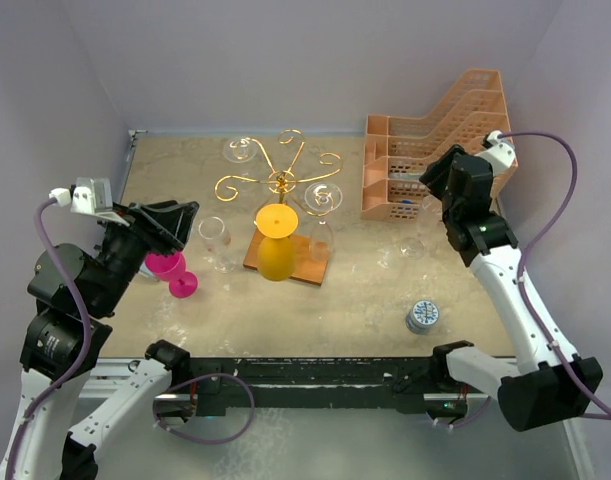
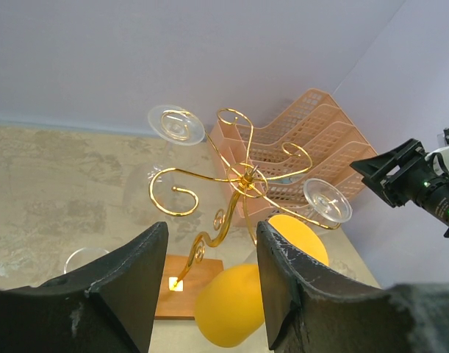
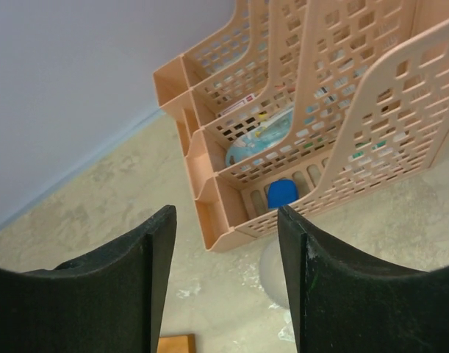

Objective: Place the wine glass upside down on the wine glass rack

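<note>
The gold wire wine glass rack [image 1: 282, 182] stands on its brown wooden base [image 1: 301, 262] mid-table. A yellow wine glass [image 1: 275, 245] hangs upside down from it, and two clear glasses hang at the back left [image 1: 240, 150] and right [image 1: 325, 197]. A clear glass [image 1: 215, 240] stands left of the base. A pink wine glass [image 1: 170, 270] stands by my left gripper. My left gripper [image 1: 170, 225] is open and empty, facing the rack [image 2: 242, 176] and yellow glass [image 2: 231, 305]. My right gripper [image 1: 435, 180] is open and empty beside the peach trays.
A peach plastic lattice tray stack [image 1: 440, 140] stands at the back right, filling the right wrist view [image 3: 297, 132]. A clear glass [image 1: 410, 247] stands in front of it. A small round tin [image 1: 422, 316] sits near the front right. Walls close the back and sides.
</note>
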You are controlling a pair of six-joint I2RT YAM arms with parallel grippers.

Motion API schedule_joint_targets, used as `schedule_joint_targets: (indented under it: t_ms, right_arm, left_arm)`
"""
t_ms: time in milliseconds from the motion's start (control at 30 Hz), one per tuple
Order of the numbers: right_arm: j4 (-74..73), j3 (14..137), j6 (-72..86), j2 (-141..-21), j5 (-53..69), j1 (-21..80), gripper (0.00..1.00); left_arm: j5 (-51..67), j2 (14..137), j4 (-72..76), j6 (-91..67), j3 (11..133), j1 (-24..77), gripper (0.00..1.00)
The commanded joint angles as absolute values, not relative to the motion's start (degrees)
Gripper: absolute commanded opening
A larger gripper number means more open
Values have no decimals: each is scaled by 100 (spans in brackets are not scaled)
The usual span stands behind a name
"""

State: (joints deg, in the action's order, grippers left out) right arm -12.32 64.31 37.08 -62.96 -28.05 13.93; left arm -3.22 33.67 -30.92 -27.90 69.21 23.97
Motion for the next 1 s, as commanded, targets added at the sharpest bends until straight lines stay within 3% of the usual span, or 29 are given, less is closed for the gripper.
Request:
schedule_joint_targets:
  t_ms: [0,200,567,967]
  right_arm:
    - [-746,6306,3471,-6437,-2254,1131,56]
    - [-764,6117,3497,-6510,-2161,1125,49]
    - [-761,5485,3727,-6422,-2111,1125,44]
    - [-756,5459,3713,-6611,-2299,1125,13]
  left_arm:
    - [-319,3328,-2973,-2726,7111,2384,49]
    - [-387,3196,-3038,-2714,7087,2382,49]
    - [-395,3242,-2996,-2668,7156,2385,50]
    - [-404,3234,-2998,-2628,7230,2384,49]
